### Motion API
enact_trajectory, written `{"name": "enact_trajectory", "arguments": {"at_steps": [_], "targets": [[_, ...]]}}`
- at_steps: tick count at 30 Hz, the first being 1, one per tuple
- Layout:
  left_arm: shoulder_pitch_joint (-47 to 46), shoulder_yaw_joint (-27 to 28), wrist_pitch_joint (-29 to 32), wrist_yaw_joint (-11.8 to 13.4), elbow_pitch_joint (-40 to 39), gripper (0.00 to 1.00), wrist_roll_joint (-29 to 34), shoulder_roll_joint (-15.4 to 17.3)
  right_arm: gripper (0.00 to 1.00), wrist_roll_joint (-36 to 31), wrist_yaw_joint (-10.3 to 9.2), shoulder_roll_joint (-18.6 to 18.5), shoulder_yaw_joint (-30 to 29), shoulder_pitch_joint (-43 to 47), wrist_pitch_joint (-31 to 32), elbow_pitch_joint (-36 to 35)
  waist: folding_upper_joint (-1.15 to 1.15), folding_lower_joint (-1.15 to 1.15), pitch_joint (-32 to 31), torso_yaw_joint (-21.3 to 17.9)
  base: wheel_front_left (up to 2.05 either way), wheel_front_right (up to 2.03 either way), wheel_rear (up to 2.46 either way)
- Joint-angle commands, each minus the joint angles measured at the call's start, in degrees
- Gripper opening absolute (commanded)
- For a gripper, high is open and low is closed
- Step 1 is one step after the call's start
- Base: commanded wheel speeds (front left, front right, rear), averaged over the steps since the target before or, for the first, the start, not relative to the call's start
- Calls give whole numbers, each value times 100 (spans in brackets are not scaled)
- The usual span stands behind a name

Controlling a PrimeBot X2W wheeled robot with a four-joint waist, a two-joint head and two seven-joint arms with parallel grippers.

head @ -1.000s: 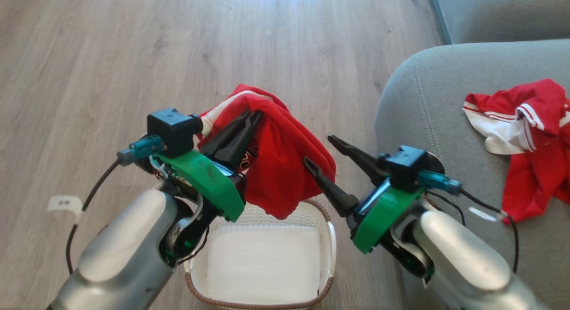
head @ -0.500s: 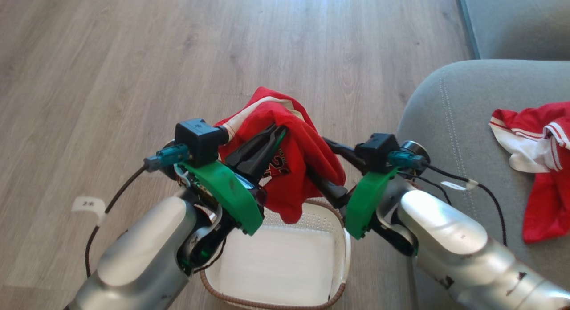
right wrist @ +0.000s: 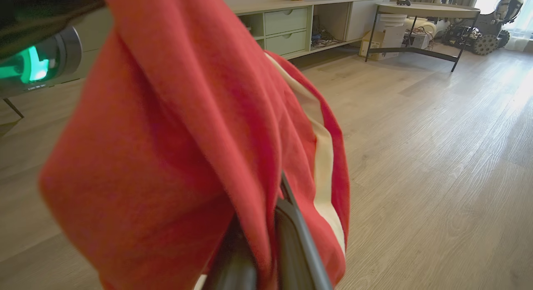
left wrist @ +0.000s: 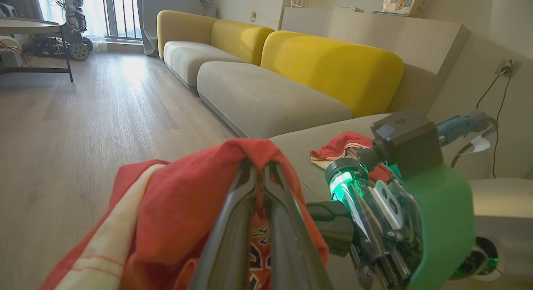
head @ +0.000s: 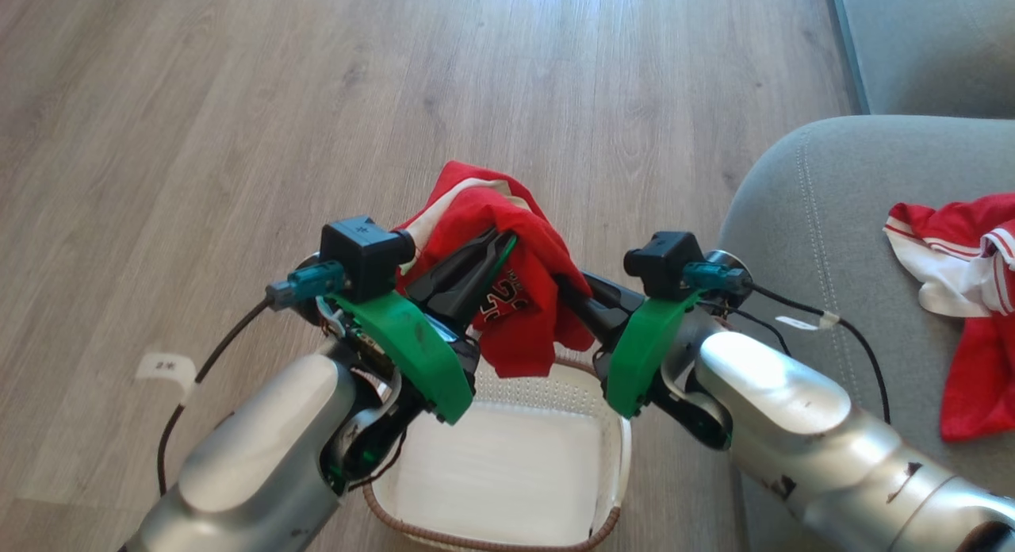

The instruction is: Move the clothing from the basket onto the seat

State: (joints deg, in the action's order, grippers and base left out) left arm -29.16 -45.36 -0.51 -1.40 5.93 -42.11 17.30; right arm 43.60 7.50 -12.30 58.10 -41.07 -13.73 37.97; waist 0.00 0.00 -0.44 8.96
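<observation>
– How far along is the task?
– The basket (head: 547,389) is found empty. Just above it one red garment (head: 523,334) is pinched from both sides by the left tool (head: 499,239) and the right tool (head: 572,290), both clamped tight, with the forearms angled inward.
– And farther off?
– Another red piece (head: 971,314) is already laid on the seat (head: 793,219); the held one is yet to be carried there.

- Right gripper (right wrist: 277,194): fingertips buried in the held garment (right wrist: 175,127); in the head view the cloth covers them too.
- Left gripper (left wrist: 260,173): tips lost under the fold at 12 o'clock of its fingers.
- Lettering (head: 507,294): creased, unreadable.
- Basket (head: 622,465): near rim cut off at 6 o'clock of the head view; its 9 o'clock side is behind the left forearm (head: 254,449).
- Second garment (head: 971,377) and seat (head: 801,219): cut off at 3 o'clock.
- Cable tag (head: 165,367): print too small to read.
</observation>
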Motion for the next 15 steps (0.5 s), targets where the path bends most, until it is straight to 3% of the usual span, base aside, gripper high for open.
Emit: {"name": "enact_trajectory", "arguments": {"at_steps": [1,4,10,11,12,13,14,15], "targets": [[-359,302,-30,32,-155,0,-31,96,0,46,-1,39,-76,-249,-101,-107,0,0,6,-14,0,0,0],[-325,327,-53,63,-139,0,-33,144,0,-5,-1,-15,-342,-243,-121,-110,0,0,4,-56,0,0,0],[-209,359,-105,155,-169,0,-35,219,0,-468,-1,-59,-1529,197,-125,-577,0,0,-24,-198,0,0,0],[-187,364,-118,171,-188,8,-48,210,0,-558,-1,-53,-1711,306,-125,-690,0,0,-25,-226,0,0,0],[-167,368,-128,189,-209,44,-61,198,0,-642,-1,-44,-1883,416,-126,-813,0,0,-26,-256,0,0,0],[-167,368,-128,189,-209,44,-61,198,0,-642,-1,-44,-1883,416,-126,-813,0,0,-26,-256,0,0,0],[-150,366,-127,208,-227,94,-66,193,0,-727,-1,-35,-2041,525,-126,-935,0,0,-28,-291,0,0,0],[-139,351,-115,217,-244,100,-66,189,0,-813,-1,-31,-2184,630,-126,-1049,0,0,-29,-325,0,0,0]]}}
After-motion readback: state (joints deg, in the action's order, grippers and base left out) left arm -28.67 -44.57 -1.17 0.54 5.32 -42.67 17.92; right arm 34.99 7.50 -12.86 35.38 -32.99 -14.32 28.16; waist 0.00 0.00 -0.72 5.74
